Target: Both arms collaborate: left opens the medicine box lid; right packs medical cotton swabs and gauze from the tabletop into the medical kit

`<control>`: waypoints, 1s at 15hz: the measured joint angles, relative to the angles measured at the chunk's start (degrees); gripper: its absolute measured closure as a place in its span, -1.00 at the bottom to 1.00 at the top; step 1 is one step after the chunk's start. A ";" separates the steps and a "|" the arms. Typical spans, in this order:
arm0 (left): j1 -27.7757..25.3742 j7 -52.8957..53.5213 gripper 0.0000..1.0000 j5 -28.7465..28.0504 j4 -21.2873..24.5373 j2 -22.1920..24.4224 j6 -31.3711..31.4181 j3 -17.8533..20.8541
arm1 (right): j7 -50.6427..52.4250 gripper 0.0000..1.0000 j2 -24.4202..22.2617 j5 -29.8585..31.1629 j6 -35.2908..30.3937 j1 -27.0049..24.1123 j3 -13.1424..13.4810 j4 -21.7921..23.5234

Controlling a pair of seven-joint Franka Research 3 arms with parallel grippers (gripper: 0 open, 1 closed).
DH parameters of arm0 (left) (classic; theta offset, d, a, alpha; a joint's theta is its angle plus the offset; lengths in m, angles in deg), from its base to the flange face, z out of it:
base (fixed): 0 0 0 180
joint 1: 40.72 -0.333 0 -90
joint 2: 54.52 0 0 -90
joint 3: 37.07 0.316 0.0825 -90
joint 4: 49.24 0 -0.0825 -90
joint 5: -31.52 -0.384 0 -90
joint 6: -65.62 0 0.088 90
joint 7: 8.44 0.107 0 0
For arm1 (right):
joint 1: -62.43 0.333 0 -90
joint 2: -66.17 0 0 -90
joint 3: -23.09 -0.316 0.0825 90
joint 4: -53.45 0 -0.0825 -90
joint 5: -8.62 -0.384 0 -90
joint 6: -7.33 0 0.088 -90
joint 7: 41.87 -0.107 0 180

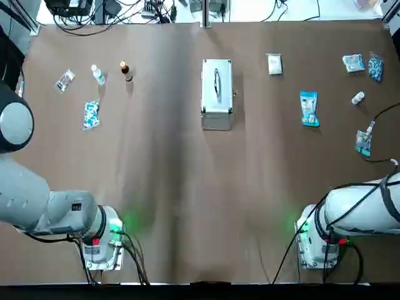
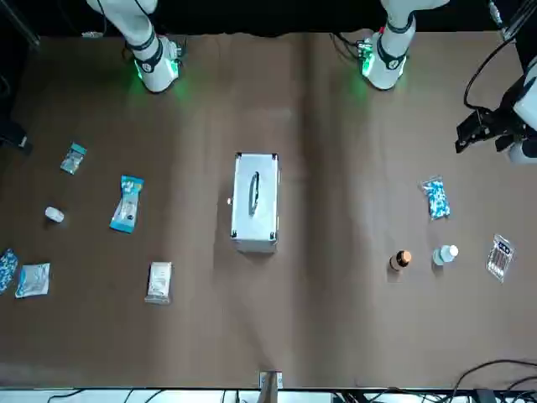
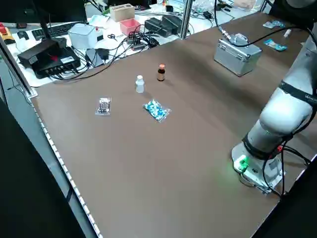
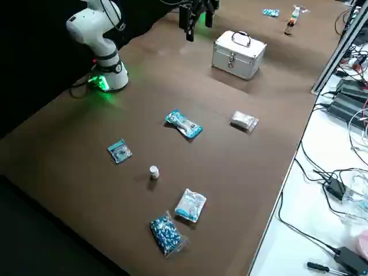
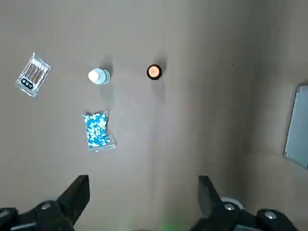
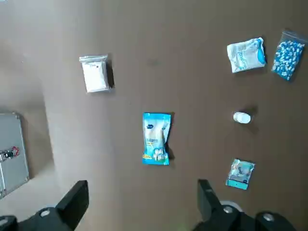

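Left pincer (image 5: pixel 143 202): fingers apart, raised over bare surface (image 5: pixel 192 120). Right pincer (image 6: pixel 143 204): fingers apart too, above medical cotton swabs (image 6: pixel 156 138) at frame centre, gauze (image 6: pixel 95 73) upper left. Top view: medical kit (image 1: pixel 217 94) upper centre, medicine box lid (image 1: pixel 217 83) closed, swabs centre right.

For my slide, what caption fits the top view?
Closed kit mid-table, swabs and gauze waiting on the right, both arms parked.

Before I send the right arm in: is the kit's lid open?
Shut. The lid lies flat on the kit, handle up.
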 joint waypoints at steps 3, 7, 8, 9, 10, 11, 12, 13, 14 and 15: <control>0.00 0.01 -0.99 0.00 0.00 0.06 -0.08 0.03 | 0.00 -0.99 0.00 0.00 0.00 0.34 -0.09 0.00; 0.00 -0.07 -0.99 0.00 0.00 0.22 -0.12 0.03 | -0.06 -0.99 0.00 0.01 -0.01 1.22 -0.14 0.00; 0.01 0.02 -0.99 0.00 0.00 0.22 -0.12 -0.02 | -0.06 -0.99 0.00 0.01 -0.01 1.49 -0.16 0.00; 0.07 0.22 -0.99 0.03 0.06 0.19 -0.12 -0.14 | -0.07 -0.99 0.00 0.00 -0.01 1.82 -0.19 0.00; 0.26 0.44 -0.99 0.11 0.18 -0.01 -0.12 -0.40 | -0.07 -0.99 0.08 0.00 0.00 2.28 -0.22 0.07; 0.62 0.56 -0.99 0.19 0.37 -0.43 -0.13 -0.96 | -0.07 -0.99 0.32 -0.01 0.01 2.89 -0.25 0.20; 1.07 0.54 -0.99 0.24 0.57 -1.21 -0.12 -1.95 | -0.19 -0.99 0.86 -0.04 0.32 3.48 -0.31 0.31; 1.59 0.29 -0.99 0.29 0.73 -2.27 -0.12 -3.41 | -0.30 -0.99 1.57 -0.04 1.08 3.93 -0.36 0.38; 2.19 -0.13 -0.99 0.30 0.81 -3.57 -0.10 -5.10 | -0.31 -0.99 2.46 -0.10 1.90 4.30 -0.39 0.45; 2.86 -0.69 -0.99 0.30 0.82 -4.92 -0.04 -6.72 | -0.31 -0.99 3.36 -0.13 2.41 4.63 -0.43 0.48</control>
